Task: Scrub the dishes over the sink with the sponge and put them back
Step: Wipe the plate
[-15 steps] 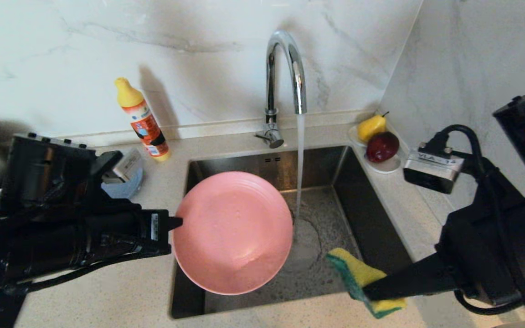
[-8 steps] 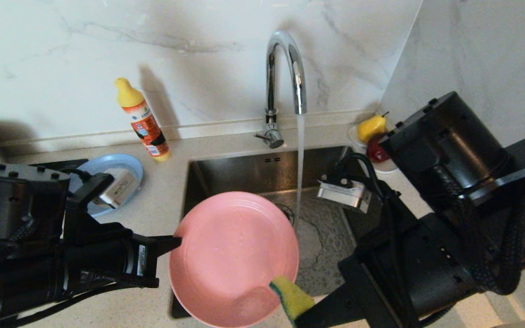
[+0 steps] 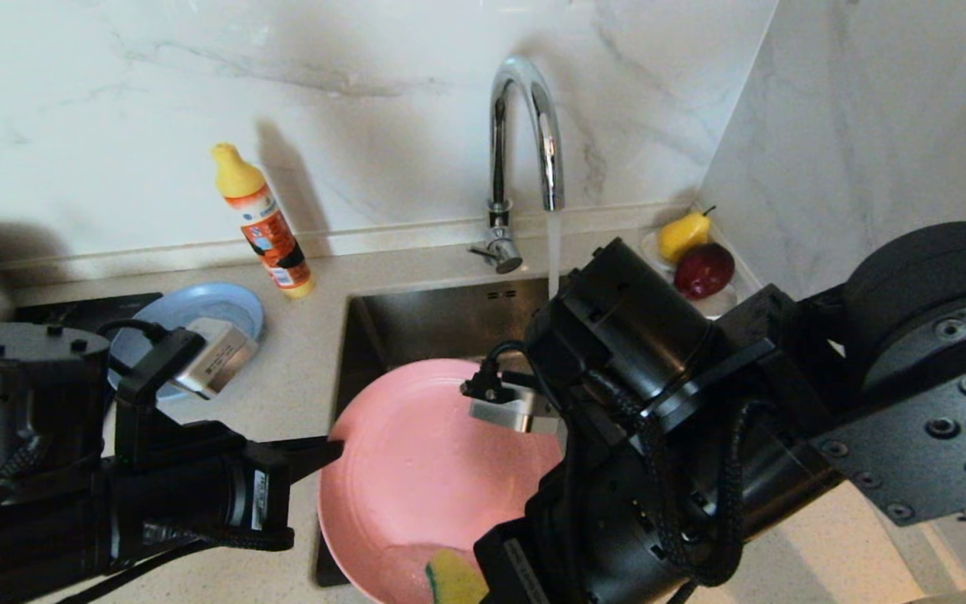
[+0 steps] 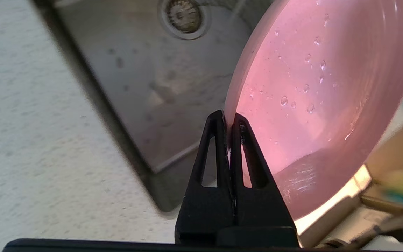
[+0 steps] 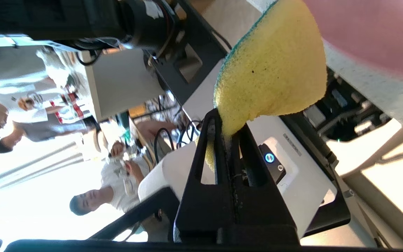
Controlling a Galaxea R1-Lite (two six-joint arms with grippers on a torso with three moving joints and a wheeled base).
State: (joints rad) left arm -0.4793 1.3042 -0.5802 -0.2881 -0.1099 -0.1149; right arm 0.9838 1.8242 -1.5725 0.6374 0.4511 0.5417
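Sponge [image 3: 454,580] now just off pink plate [image 3: 416,478]

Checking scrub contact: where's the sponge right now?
Head view, bottom centre: the sponge is pinched in the right gripper, just off the near rim of the salmon-pink plate over the sink.

plate [image 3: 416,470]: over sink [image 3: 416,323], near side | sponge [image 3: 454,580]: in air by plate's near edge | tap [image 3: 525,151]: behind sink | bottle [image 3: 263,222]: desk [image 3: 298,335], left of tap | second plate [image 3: 198,310]: desk, left of sink | fruit dish [image 3: 701,260]: right of tap
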